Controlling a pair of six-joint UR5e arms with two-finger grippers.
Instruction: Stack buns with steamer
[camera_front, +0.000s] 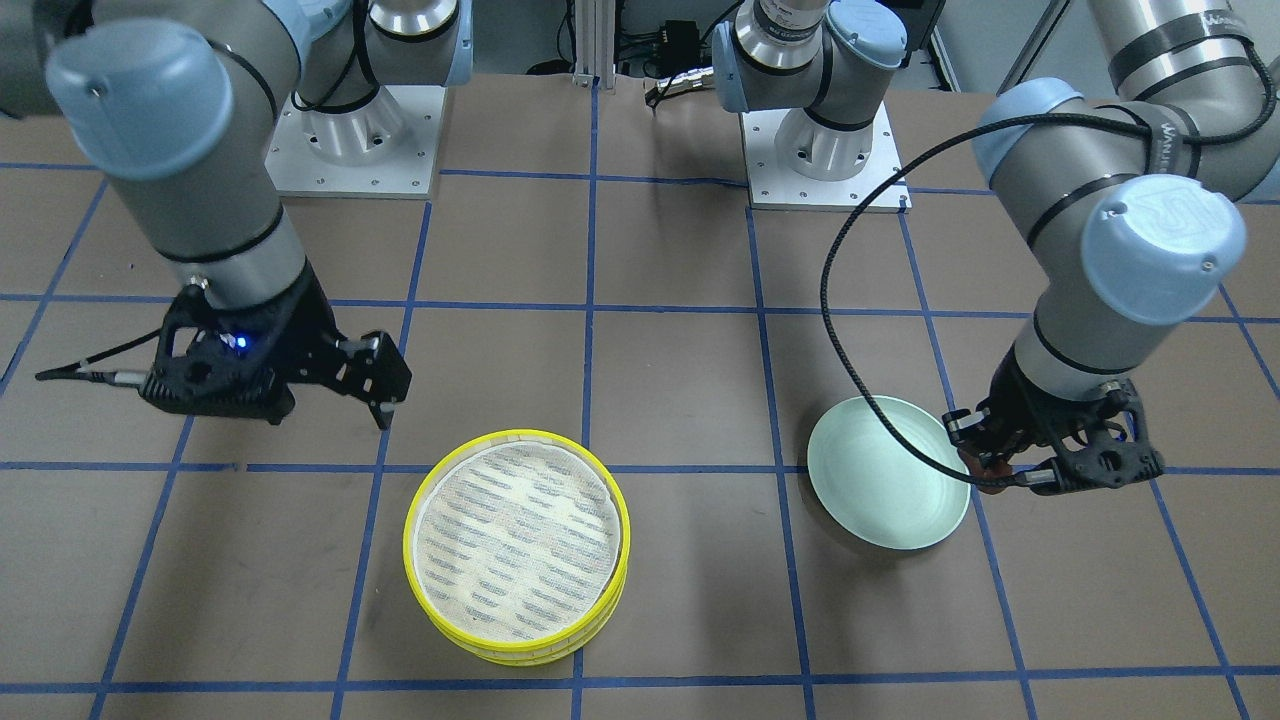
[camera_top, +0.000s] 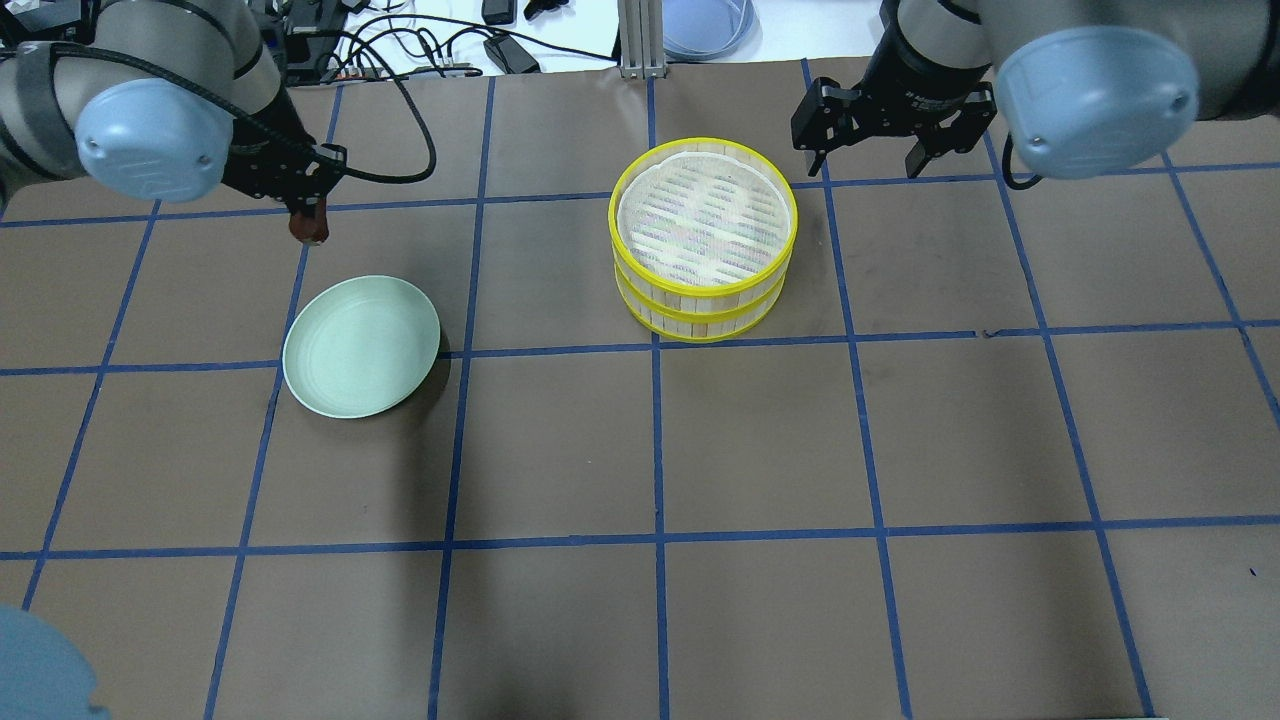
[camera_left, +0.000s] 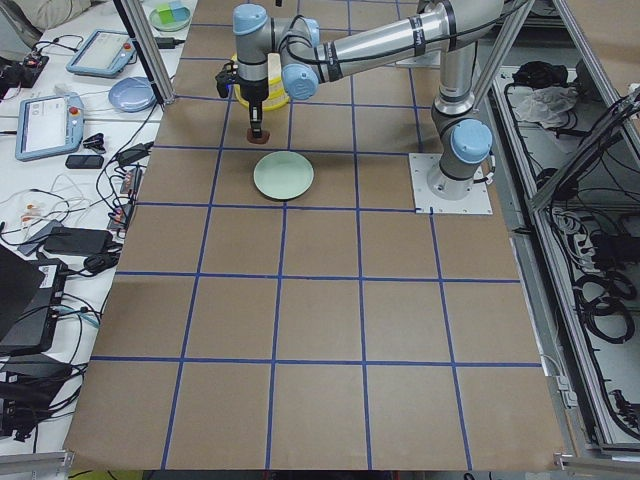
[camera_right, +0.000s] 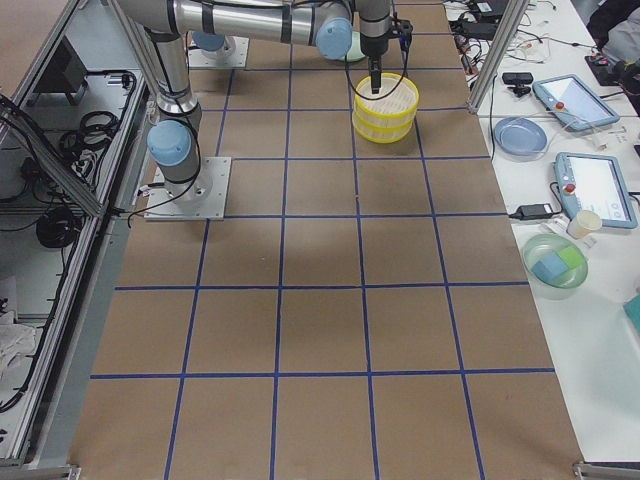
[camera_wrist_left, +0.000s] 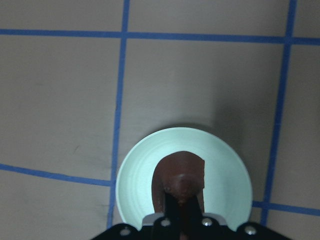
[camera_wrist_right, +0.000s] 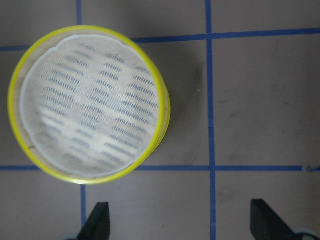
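Note:
The steamer (camera_top: 703, 215) is two yellow-rimmed trays stacked one on the other at the table's far middle; the top tray's woven floor (camera_front: 515, 545) is bare, as the right wrist view (camera_wrist_right: 90, 125) also shows. My left gripper (camera_top: 308, 222) is shut on the dark reddish-brown bun (camera_wrist_left: 180, 175) and holds it in the air by the mint-green plate (camera_top: 360, 345); in the front view the gripper (camera_front: 985, 468) sits at the plate's edge. My right gripper (camera_top: 868, 150) is open and empty, raised beside the steamer. The cream bun is hidden.
The mint-green plate (camera_front: 885, 490) is bare and lies left of the steamer in the overhead view. A black cable (camera_front: 850, 330) loops from the left arm over the plate. Both arm bases (camera_front: 355, 140) stand at the robot's side of the brown, blue-taped table.

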